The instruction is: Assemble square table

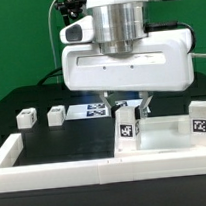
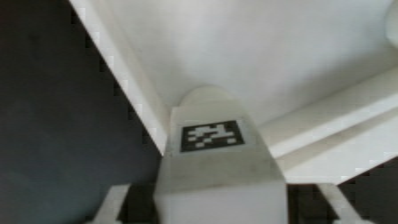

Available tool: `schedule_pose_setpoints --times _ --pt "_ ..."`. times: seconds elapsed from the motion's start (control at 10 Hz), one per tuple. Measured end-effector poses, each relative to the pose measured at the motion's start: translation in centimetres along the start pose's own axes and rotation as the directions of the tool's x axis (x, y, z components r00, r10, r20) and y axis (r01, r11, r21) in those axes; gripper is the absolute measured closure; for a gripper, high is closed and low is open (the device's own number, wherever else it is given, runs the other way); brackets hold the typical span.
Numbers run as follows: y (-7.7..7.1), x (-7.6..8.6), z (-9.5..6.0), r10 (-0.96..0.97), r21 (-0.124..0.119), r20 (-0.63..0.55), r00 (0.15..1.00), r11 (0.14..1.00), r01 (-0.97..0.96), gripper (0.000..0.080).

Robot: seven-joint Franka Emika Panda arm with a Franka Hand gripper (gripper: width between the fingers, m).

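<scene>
Gripper (image 1: 127, 106) at frame centre, claw narrowed onto upright tagged leg block (image 1: 128, 131), at left corner of square tabletop (image 1: 169, 139) in lower right, second leg (image 1: 201, 118) at far right, loose legs (image 1: 27, 118) at middle left

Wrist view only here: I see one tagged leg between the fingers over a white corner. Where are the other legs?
Observer: Two lie loose on the black surface, at the exterior view's left: an outer leg and an inner leg.
Operator: And the fourth?
Observer: Upright at the tabletop edge, exterior view's right: the standing leg.
Operator: Anything near the gripper?
Observer: The marker board lies flat between the inner leg and your held leg.
</scene>
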State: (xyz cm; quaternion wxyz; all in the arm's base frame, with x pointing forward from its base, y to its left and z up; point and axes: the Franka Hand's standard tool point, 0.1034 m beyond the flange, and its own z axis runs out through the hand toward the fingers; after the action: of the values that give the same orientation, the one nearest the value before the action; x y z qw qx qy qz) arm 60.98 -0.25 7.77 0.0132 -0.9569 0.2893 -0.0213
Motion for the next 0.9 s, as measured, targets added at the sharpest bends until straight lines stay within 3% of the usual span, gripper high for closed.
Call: schedule_pose_setpoints --times 0.1,0.2,0.3,0.4,0.5,0.9 --pt "0.1 0.0 0.0 -0.005 -0.002 0.001 1.0 1.0 0.005 0.0487" --pt "0.1 0.0 0.0 -0.004 -0.002 0.001 1.0 1.0 0.004 0.033" --pt "0.0 0.0 0.0 -0.007 -0.002 0.002 1.0 1.0 0.007 0.033" --pt "-0.2 -0.2 0.0 -0.032 -0.001 0.003 0.999 0.999 0.032 0.0214" --pt "-0.5 -0.4 0.1 -0.068 -0.001 0.003 0.998 0.998 0.068 0.0161" --pt "-1.0 -1.3 -0.3 -0.206 -0.009 0.039 0.978 0.978 0.206 0.0151"
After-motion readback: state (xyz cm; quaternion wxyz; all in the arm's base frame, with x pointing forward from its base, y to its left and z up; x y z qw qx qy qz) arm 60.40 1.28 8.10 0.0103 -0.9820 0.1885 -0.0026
